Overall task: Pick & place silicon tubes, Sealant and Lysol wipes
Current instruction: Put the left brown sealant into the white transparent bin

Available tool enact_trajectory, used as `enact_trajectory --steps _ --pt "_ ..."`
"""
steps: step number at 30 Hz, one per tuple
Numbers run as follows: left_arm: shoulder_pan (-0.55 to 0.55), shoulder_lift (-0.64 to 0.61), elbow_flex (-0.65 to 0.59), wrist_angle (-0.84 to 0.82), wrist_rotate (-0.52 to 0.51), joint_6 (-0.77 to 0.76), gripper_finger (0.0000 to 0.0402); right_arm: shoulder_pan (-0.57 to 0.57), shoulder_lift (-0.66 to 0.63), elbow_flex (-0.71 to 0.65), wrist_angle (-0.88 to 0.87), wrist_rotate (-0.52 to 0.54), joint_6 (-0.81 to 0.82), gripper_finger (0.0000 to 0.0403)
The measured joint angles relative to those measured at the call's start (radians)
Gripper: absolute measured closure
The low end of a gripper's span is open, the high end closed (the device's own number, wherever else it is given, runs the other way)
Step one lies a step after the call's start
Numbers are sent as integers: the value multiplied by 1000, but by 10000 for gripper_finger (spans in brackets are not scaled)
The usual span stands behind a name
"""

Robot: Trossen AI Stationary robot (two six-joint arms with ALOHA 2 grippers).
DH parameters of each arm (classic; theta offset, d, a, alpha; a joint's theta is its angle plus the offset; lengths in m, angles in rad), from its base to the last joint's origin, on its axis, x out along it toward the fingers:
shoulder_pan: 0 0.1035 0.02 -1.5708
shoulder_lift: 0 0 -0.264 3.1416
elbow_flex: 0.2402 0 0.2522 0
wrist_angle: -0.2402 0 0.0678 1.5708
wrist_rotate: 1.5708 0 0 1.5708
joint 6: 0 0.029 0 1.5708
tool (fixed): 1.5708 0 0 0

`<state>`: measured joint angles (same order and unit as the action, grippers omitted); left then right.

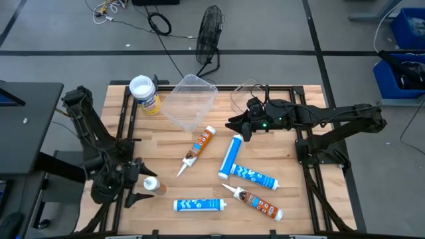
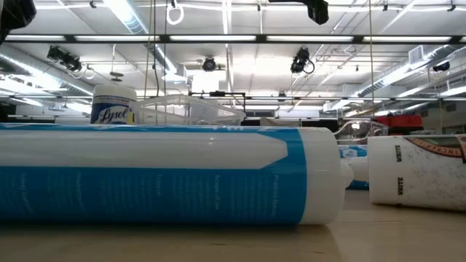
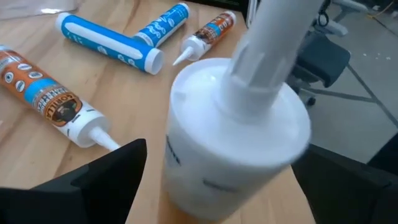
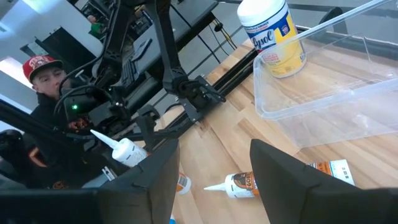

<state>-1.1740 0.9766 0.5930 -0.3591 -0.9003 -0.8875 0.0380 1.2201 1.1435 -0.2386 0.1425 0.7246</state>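
The Lysol wipes (image 1: pixel 145 93) stand upright near the table's far left corner, at about 11 o'clock from the table's centre in the high view, white lid up and yellow body below, just beside the left edge of a clear plastic bin (image 1: pixel 189 101) that lies tilted on the wood. The right gripper (image 1: pixel 234 125) hovers near the table's middle, its dark fingers standing apart with nothing between them; from it the canister lies at roughly 10 o'clock, well apart, with the bin between the two. In the right wrist view the canister (image 4: pixel 273 34) shows beyond the bin's (image 4: pixel 323 93) clear wall. The left gripper (image 1: pixel 136 186) sits at the near left corner, about 7 o'clock from centre, its fingers spread wide on either side of an upright orange-brown tube (image 1: pixel 152 185) with a white cap and nozzle; whether they touch it I cannot tell. From this gripper the wipes stand at 12 o'clock, well apart, along the same left side of the table. Lying on the wood are a blue tube (image 1: pixel 199 205) at the near edge, two more blue tubes (image 1: pixel 230 157) (image 1: pixel 254 176) right of centre, and two orange-brown tubes (image 1: pixel 200 145) (image 1: pixel 259 204). In the low view the Lysol label (image 2: pixel 113 109) peeks over the near blue tube (image 2: pixel 167 175). A person in a red cap (image 4: pixel 42 67) shows beyond the table in the right wrist view.
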Motion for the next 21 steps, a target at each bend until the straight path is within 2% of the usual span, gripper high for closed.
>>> enact_trajectory --steps 15,21 --pt "73 32 0 27 -1 10 11 0 0 0 -1 0 -8 201" --pt "72 32 0 42 4 10 60 0 0 0 -1 0 -18 201"
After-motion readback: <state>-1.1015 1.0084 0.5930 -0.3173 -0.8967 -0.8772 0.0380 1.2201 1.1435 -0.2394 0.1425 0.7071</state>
